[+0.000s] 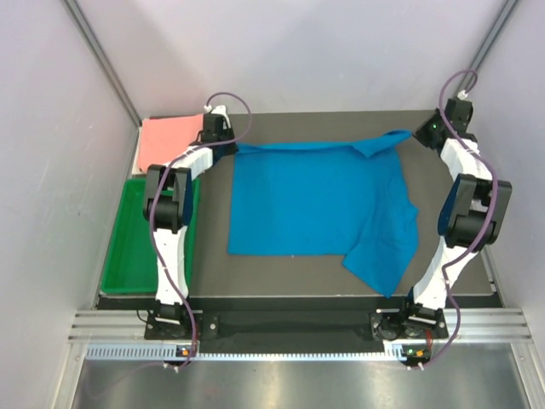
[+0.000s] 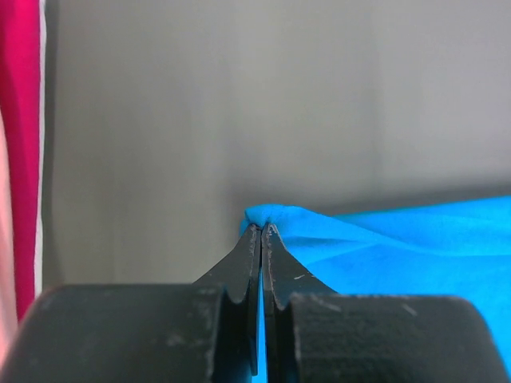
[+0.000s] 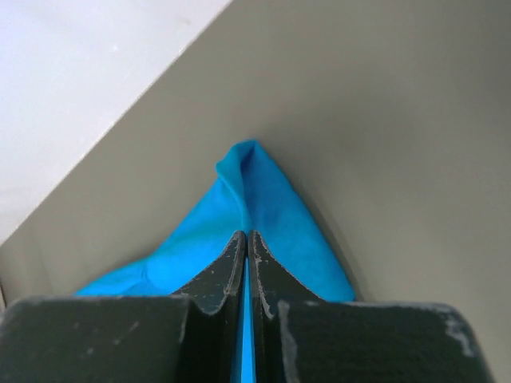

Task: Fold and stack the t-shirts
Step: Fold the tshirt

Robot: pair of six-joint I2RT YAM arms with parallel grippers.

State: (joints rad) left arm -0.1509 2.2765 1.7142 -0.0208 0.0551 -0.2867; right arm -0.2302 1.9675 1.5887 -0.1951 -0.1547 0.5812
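Observation:
The blue t-shirt (image 1: 315, 200) lies spread on the dark table, with one side folded over near the front right. My left gripper (image 1: 230, 145) is at its far left corner, shut on a pinch of blue cloth (image 2: 275, 215). Its tips (image 2: 262, 228) meet with fabric between them. My right gripper (image 1: 419, 135) is at the far right corner, and in the right wrist view it (image 3: 246, 234) is shut on blue cloth (image 3: 263, 199) too. The salmon pink t-shirt (image 1: 166, 141) lies folded flat at the far left, and shows as a pink strip (image 2: 20, 120) in the left wrist view.
A green plastic tray (image 1: 136, 243) sits along the table's left side, in front of the pink shirt. Light walls close in the table at the left, back and right. The table's near edge (image 1: 341, 298) runs just behind the arm bases.

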